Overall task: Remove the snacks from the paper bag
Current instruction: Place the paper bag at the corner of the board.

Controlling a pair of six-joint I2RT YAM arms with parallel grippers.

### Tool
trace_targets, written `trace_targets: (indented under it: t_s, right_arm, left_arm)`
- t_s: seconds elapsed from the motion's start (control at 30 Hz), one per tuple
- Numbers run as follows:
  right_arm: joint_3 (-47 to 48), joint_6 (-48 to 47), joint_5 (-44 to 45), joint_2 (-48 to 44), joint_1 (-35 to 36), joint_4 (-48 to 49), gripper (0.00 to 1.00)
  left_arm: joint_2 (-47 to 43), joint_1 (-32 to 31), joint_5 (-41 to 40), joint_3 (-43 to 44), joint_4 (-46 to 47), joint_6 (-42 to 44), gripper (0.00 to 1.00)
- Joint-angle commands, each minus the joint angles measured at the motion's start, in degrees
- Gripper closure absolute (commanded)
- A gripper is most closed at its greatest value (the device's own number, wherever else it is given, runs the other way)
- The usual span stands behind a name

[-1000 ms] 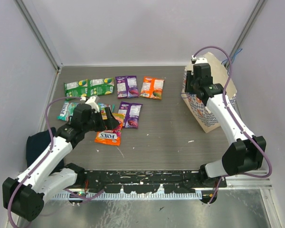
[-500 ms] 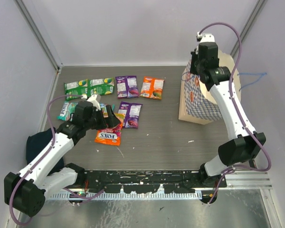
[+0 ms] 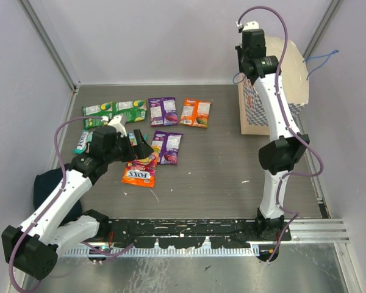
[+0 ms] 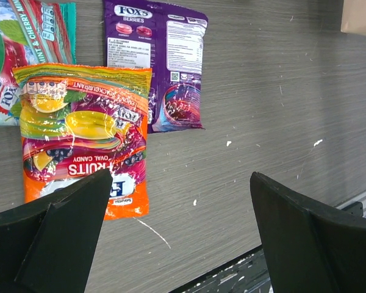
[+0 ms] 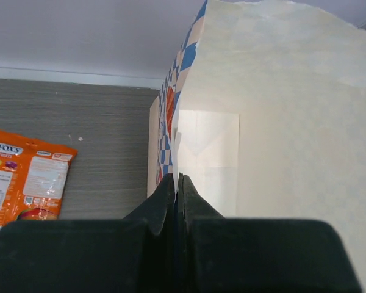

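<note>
The paper bag (image 3: pixel 283 76) hangs tilted at the back right, its cream inside (image 5: pixel 274 110) facing up with no packet showing in it. My right gripper (image 3: pixel 247 72) (image 5: pixel 179 178) is shut on the bag's checkered side wall at the rim. Several snacks lie flat on the table: green (image 3: pixel 97 112), green (image 3: pixel 130 110), purple (image 3: pixel 163 111), orange (image 3: pixel 196 112), teal (image 3: pixel 84 141), purple (image 3: pixel 168 147) and an orange-yellow packet (image 3: pixel 139 174) (image 4: pixel 85 128). My left gripper (image 3: pixel 143 149) (image 4: pixel 180 183) hovers open just right of that orange-yellow packet, holding nothing.
A dark blue cloth (image 3: pixel 49 189) lies at the left edge beside the left arm. Grey walls close in the back and both sides. A black rail (image 3: pixel 189 229) runs along the near edge. The bag's blue cord handle (image 3: pixel 320 58) sticks out to the right.
My right gripper has shut on the bag's wall and risen, swinging the bag up and back from its slumped pose. The left gripper rose slightly, still open.
</note>
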Motion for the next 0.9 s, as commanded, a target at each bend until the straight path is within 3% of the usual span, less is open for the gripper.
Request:
trace_targets:
  t_s: [0.0,0.57,0.87]
  right_arm:
    - [10.6,-5.4,1.9,2.2,-1.0,-0.7,1.00]
    - [11.3,-10.4,-13.2,6.4,-12.2,2.5,1.00]
    - [10.7,-18.4,-10.4,7.7,-13.3,2.8,1.00]
  left_arm:
    - [-0.2,0.2,-0.4,2.4,0.1,0.8,0.02]
    - [1.9,0.2,0.3,4.2,-0.1,2.0,0.02]
    - [4.9,0.1,1.6,6.7,-0.2,1.7,0.02]
